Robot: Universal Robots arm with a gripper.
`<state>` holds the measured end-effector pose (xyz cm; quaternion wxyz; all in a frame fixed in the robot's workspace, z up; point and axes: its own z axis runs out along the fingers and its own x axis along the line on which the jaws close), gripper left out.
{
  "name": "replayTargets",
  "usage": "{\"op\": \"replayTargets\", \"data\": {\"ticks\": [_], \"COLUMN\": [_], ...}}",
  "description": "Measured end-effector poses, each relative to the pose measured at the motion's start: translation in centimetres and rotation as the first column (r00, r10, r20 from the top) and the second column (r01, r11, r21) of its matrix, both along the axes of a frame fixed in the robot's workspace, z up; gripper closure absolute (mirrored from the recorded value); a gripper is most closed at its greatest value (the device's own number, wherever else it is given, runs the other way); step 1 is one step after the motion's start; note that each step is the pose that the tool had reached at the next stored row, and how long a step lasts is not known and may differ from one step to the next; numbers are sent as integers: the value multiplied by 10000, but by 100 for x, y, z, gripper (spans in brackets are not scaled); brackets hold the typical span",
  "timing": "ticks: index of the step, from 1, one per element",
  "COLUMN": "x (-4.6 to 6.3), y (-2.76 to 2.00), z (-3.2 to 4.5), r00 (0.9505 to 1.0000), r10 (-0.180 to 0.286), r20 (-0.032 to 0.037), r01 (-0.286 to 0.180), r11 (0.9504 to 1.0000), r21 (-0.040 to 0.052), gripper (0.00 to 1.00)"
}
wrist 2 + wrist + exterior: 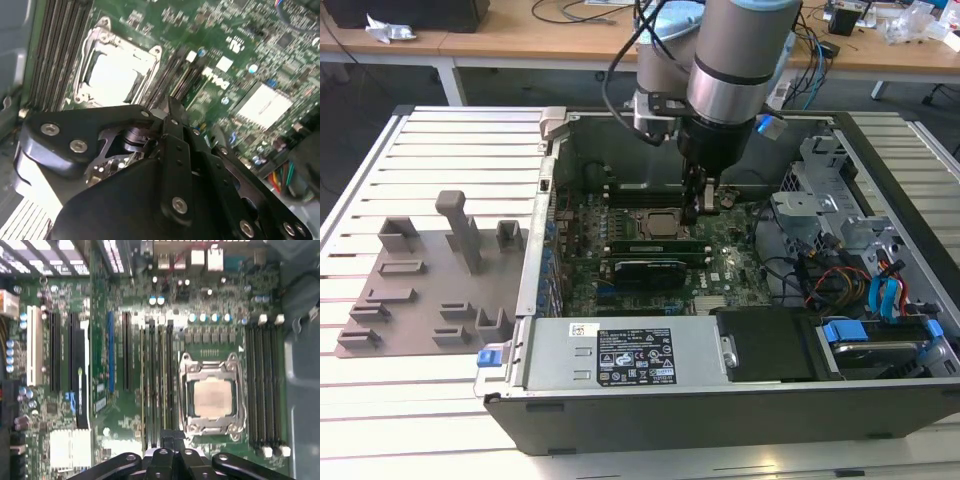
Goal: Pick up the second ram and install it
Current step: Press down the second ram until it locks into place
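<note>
Black links of my gripper [172,437] crowd the foreground in both wrist views, fingers [171,111] looking pressed together with no stick visible between them. Just beyond their tips, the ram [162,385] stands edge-up as a thin green strip in the bank of slots [153,385] beside the socket [212,397]. At the centre of the exterior view, the gripper [692,213] hangs inside the open case [650,395], low over the motherboard [720,270]. There the ram [655,243] lies just below the socket [655,222] in the picture, long axis running across the frame, and I hover over its end toward the exterior view's right. By my judgement it sits in its slot; whether fully seated I cannot tell.
</note>
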<state>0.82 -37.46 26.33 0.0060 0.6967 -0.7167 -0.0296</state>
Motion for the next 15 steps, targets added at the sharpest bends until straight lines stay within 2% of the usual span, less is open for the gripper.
{"op": "replayTargets", "data": {"ticks": [2, 5, 10, 13, 15], "x": [55, 122, 142, 142, 142], "y": [-18, -19, -20, -20, -18], "z": [-90, -190, -333, -367, -347], "r00": [10000, 10000, 10000, 10000, 10000], "r10": [-2, -1, -1, 0, -2], "r20": [1, -2, -4, -6, -1], "r01": [2, 1, 1, 0, 2], "r11": [10000, 10000, 10000, 10000, 10000], "r21": [1, 1, -10, -7, 7], "gripper": [90, 90, 90, 90, 90]}}
